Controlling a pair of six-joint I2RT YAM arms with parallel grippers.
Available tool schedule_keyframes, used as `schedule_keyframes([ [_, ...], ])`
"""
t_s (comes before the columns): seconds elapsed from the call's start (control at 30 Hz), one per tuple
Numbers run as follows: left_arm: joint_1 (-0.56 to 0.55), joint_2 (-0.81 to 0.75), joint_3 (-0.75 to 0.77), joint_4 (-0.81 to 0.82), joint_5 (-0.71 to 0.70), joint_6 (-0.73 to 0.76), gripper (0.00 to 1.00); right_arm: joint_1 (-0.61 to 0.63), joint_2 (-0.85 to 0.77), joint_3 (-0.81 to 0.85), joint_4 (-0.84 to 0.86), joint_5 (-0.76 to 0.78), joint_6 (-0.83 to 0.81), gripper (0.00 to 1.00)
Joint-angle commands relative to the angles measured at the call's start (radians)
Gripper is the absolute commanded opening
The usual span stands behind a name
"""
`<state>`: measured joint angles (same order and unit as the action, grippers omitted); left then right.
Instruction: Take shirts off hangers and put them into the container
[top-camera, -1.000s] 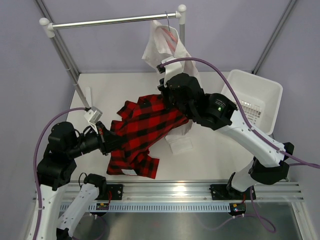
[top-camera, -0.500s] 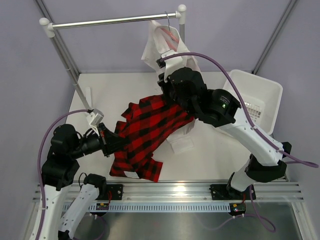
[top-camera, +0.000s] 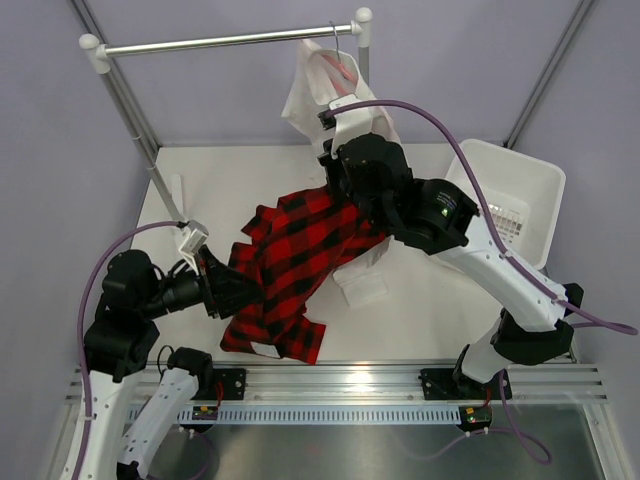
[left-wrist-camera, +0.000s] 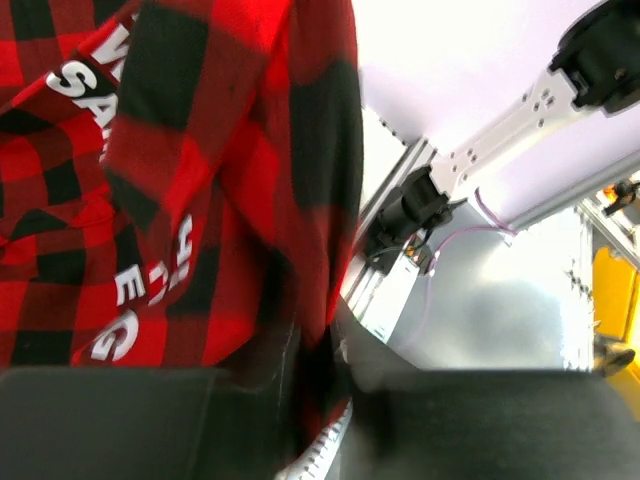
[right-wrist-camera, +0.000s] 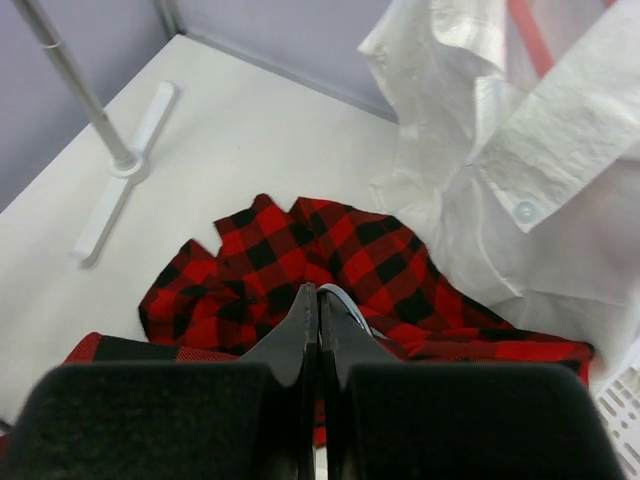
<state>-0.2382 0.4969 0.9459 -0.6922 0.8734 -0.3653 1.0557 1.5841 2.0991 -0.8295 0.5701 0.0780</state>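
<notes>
The red-and-black plaid shirt (top-camera: 300, 250) stretches slantwise across the table between my two grippers. My left gripper (top-camera: 245, 292) is at its lower left edge. In the left wrist view its fingers (left-wrist-camera: 250, 410) stand slightly apart, with plaid cloth (left-wrist-camera: 150, 200) still lying in the gap. My right gripper (right-wrist-camera: 321, 295) hangs over the shirt's upper end, jaws pressed together. A pale curved strip (right-wrist-camera: 345, 300), apparently a hanger's hook, sticks out at their tips. The white shirt (top-camera: 310, 90) hangs on the pink hanger (top-camera: 340, 68). The white container (top-camera: 520, 190) sits at the right.
The silver rail (top-camera: 220, 42) with white knobs spans the back, and its white foot (top-camera: 178, 190) rests on the table's left side. White cloth (top-camera: 362, 285) lies under the plaid shirt's right edge. An aluminium mounting track (top-camera: 350, 380) runs along the near edge.
My left gripper's jaws have parted a little on the plaid cloth. My right gripper rose toward the rail, loosened and shut again. The shirt's upper end rose with it.
</notes>
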Motion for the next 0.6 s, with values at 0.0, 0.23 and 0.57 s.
schedule_keyframes([
  [0.0, -0.001, -0.021, -0.010, 0.012, 0.087, -0.046, 0.54, -0.019, -0.050, 0.013, 0.090, 0.207, -0.035, 0.00],
  [0.23, -0.001, -0.098, 0.004, 0.169, 0.154, -0.167, 0.00, -0.020, -0.071, -0.097, 0.133, 0.404, -0.061, 0.00],
  [0.57, -0.001, -0.081, -0.044, 0.244, 0.182, -0.225, 0.85, -0.022, -0.075, -0.061, 0.095, 0.284, 0.012, 0.00],
])
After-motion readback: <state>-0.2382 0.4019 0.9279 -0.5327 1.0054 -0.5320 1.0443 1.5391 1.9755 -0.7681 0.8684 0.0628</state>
